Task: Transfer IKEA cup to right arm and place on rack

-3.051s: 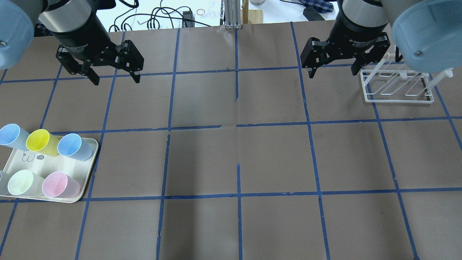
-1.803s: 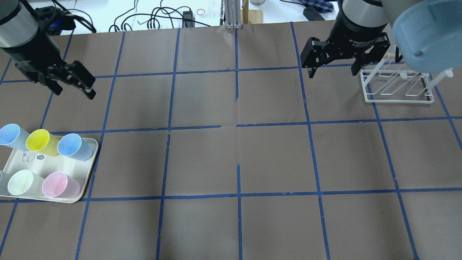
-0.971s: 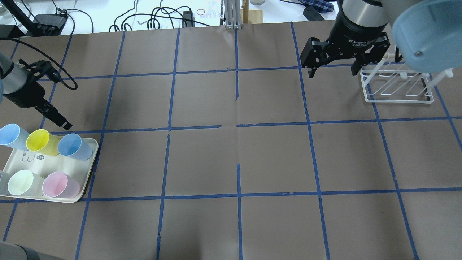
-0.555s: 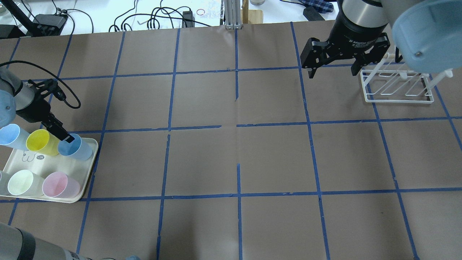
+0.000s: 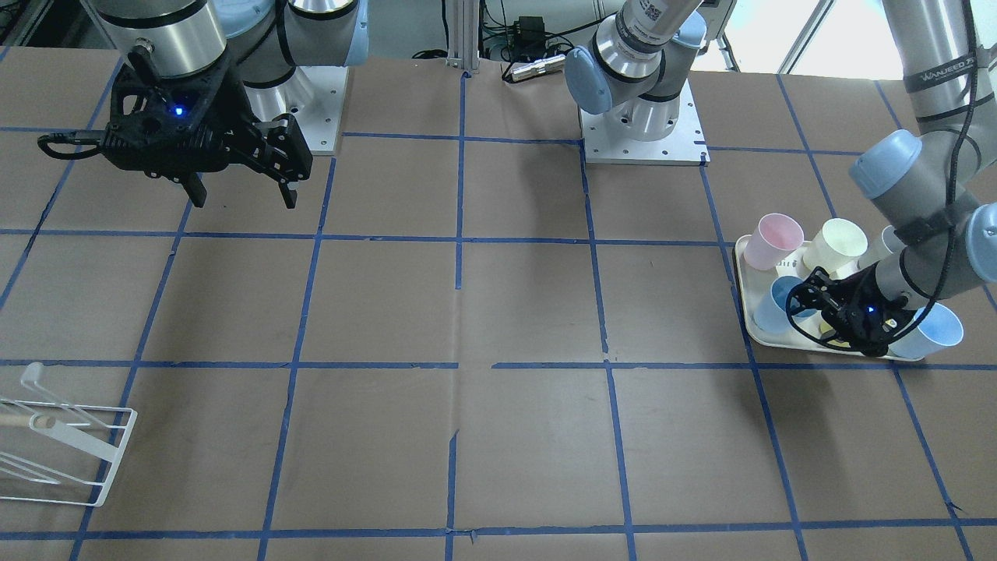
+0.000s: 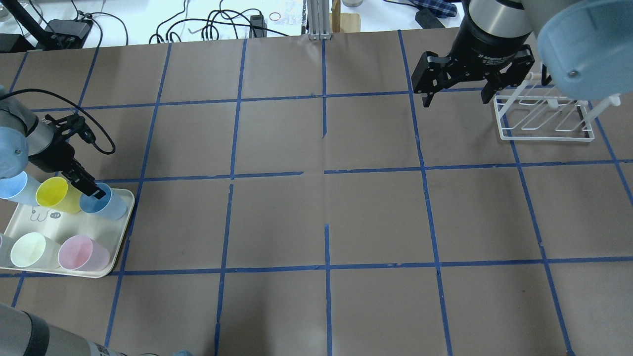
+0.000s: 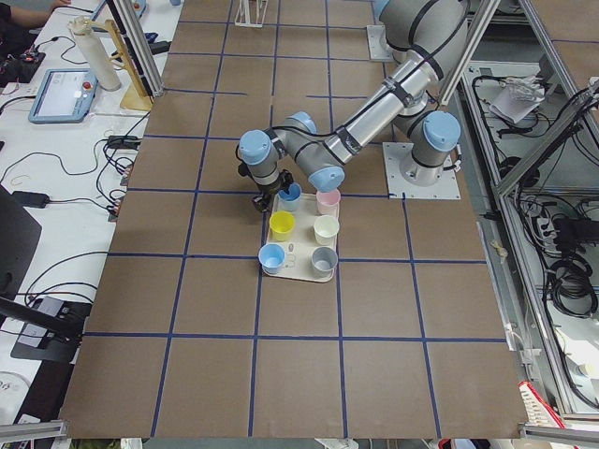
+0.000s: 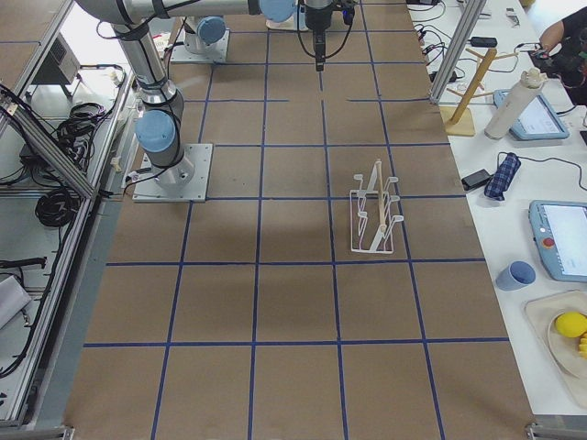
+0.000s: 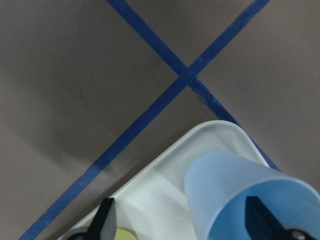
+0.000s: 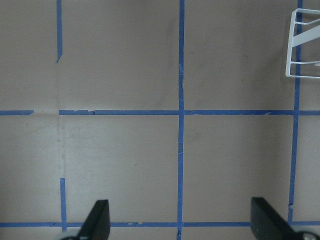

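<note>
Pale-blue plastic, tapered and without a handle, the IKEA cup [image 6: 103, 201] stands mouth-up on the cream tray [image 6: 74, 225]. It occupies the tray corner nearest the table's middle, just beside a yellow cup [image 6: 53, 193]. That corner position leaves its outer side free of neighbours, so it is judged the easiest cup on the tray to approach.

Left gripper [image 9: 182, 222]: jaws open, not closed on anything. The wrist view shows one finger [image 9: 260, 216] inside the cup's mouth and the other [image 9: 104, 220] outside, over the tray, with the cup's wall between them. A rim pinch of this kind suits a thin tumbler and leaves the body clear for the receiving arm.

Right gripper [image 6: 456, 101]: jaws spread wide and empty, hanging above the table just beside the rack [image 6: 544, 121], at the opposite end of the table from the tray. Parked there, it is close to the drop-off point and well apart from the left arm's work.

Judged step: close on the cup's wall, then lift. Risk — the outer finger may nudge the yellow cup.
</note>
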`<control>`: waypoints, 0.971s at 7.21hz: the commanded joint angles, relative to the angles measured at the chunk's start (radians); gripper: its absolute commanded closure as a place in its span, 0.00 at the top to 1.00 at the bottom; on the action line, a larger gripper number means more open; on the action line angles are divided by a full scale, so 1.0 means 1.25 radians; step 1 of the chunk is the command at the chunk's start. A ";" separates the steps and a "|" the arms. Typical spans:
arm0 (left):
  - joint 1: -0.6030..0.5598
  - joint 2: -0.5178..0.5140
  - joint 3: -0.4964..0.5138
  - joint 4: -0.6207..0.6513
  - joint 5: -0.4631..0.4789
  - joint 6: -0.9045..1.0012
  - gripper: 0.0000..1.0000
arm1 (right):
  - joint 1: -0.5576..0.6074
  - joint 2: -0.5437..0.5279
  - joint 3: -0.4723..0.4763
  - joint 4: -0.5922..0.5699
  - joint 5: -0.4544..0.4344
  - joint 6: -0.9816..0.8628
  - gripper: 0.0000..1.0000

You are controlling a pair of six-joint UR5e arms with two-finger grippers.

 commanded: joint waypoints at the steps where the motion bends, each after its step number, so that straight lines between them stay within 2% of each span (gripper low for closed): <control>1: -0.002 0.003 -0.001 -0.002 0.001 -0.004 0.26 | 0.000 0.000 0.000 0.000 0.001 0.001 1.00; 2: -0.004 0.013 0.000 -0.006 0.001 -0.007 0.19 | 0.000 0.000 0.000 0.000 0.001 0.001 1.00; 3: -0.005 0.014 0.007 -0.010 0.000 -0.007 0.00 | 0.000 0.000 0.000 0.000 0.001 0.001 1.00; 4: -0.005 0.021 0.028 -0.011 -0.001 -0.013 0.00 | 0.000 0.000 -0.001 0.000 -0.001 0.001 1.00; 5: -0.006 0.031 0.059 -0.064 -0.012 -0.018 0.00 | 0.000 0.000 0.000 0.000 -0.001 0.000 1.00; 7: -0.009 0.074 0.143 -0.255 -0.092 -0.069 0.00 | 0.000 0.000 -0.001 0.000 -0.001 0.000 1.00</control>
